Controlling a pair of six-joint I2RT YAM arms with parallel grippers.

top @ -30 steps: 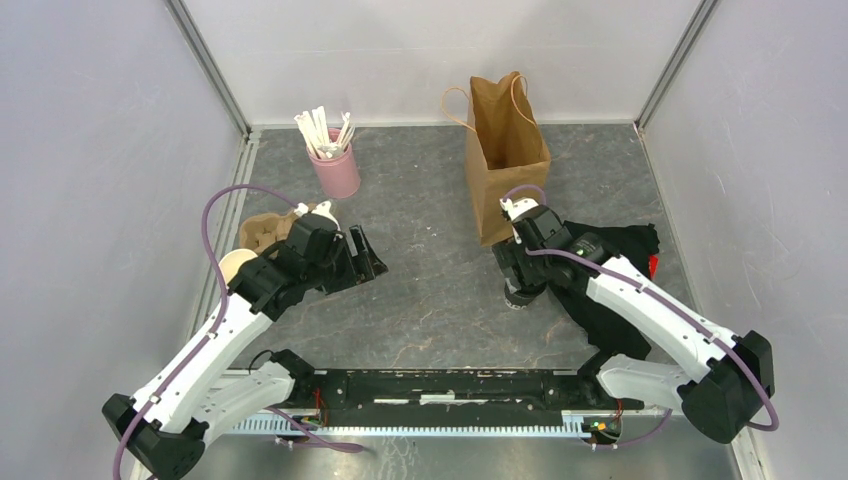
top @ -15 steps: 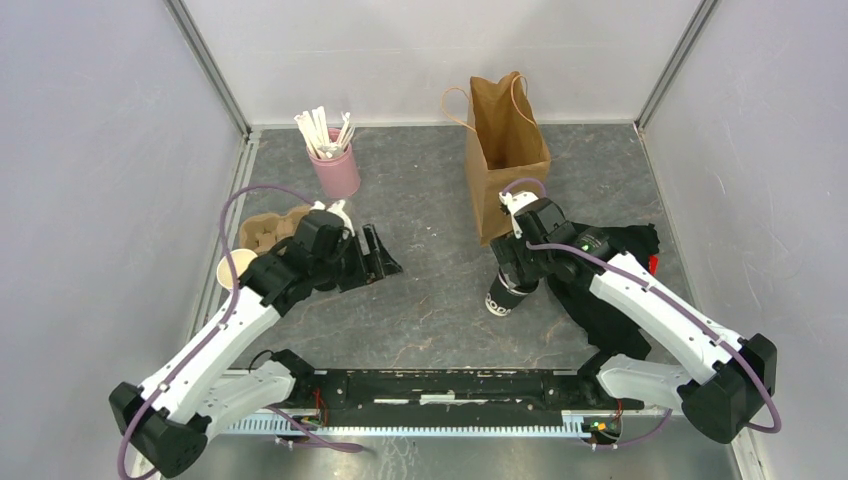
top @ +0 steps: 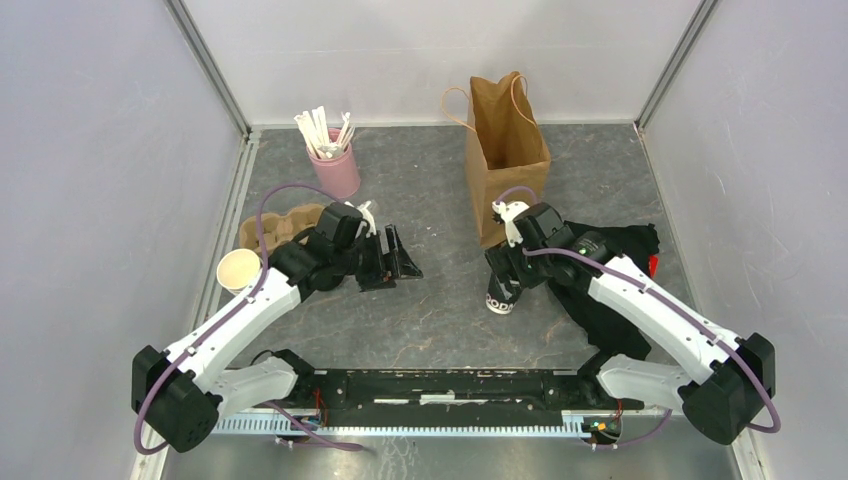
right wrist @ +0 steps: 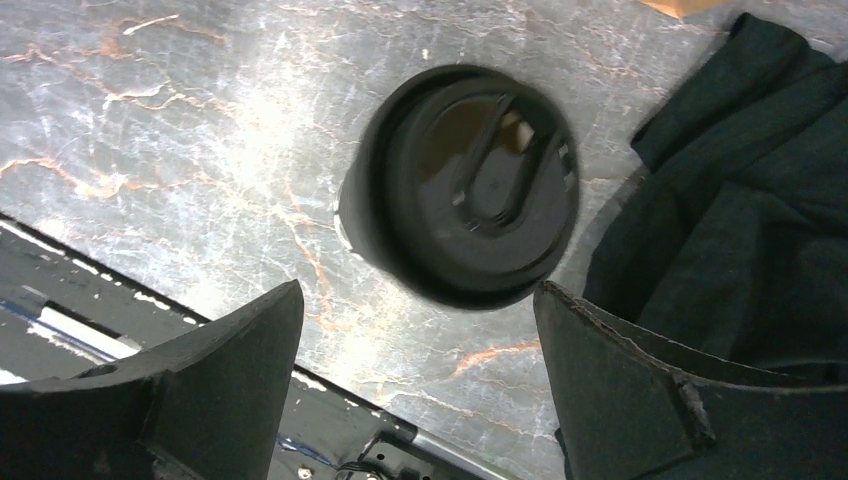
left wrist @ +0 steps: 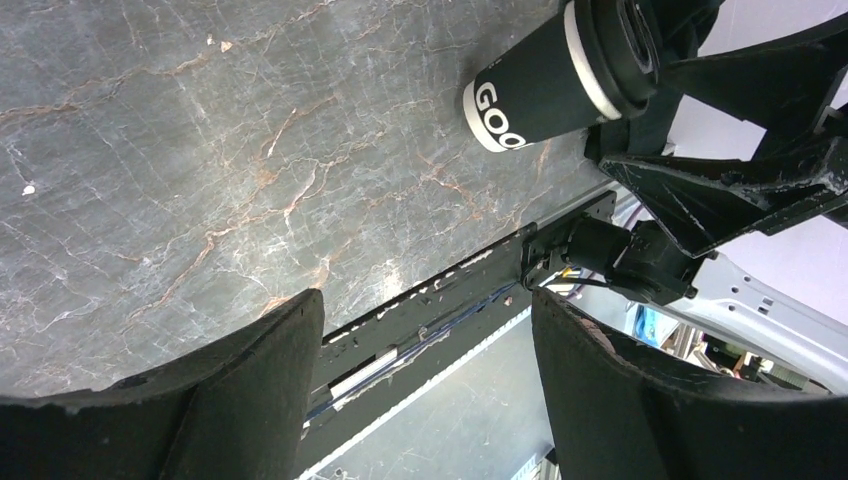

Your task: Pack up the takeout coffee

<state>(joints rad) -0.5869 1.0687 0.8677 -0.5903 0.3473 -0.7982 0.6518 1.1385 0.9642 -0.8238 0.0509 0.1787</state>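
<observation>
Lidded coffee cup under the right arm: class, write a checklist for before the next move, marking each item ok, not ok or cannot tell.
1. Lid on the lidded cup: ok.
2. Right gripper open above it: ok.
3. Cup gripped: not ok, jaws clear of it.
4. Cup upright: cannot tell, blurred.
5. Paper bag standing open: ok.
6. Left gripper away from cup: ok.

Dark coffee cup [top: 499, 298], black lid [right wrist: 478, 195], tilted.
White lettering near its base; a lidless cream-lined cup [top: 238, 270] stands well apart.
</observation>
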